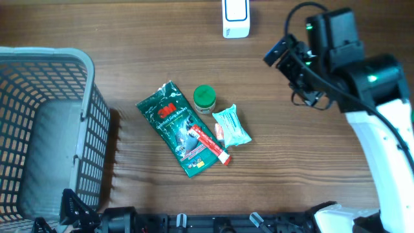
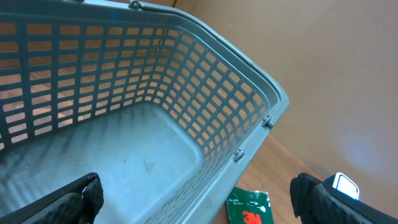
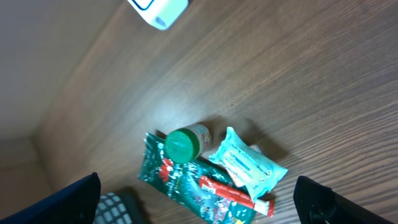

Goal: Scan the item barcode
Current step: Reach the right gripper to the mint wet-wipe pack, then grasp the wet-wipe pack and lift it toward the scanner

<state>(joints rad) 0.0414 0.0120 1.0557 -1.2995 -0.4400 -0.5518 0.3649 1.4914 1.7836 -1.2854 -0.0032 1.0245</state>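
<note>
Right pincer (image 3: 196, 194) hangs wide open and empty, left pincer (image 2: 194, 190) likewise above the basket (image 2: 205, 99). Below the right one lie the items (image 3: 177, 180), untouched: approach stage. Next, descend and grasp one, perhaps the bottle (image 3: 183, 144).

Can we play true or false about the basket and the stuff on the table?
1. The grey basket has things inside it. False: it is empty.
2. The little jar has a green lid. True.
3. The red tube lies on top of the green 3M packet. True.
4. The white device sits inside the basket. False: it stands on the table at the far edge, well away from the basket.
</note>
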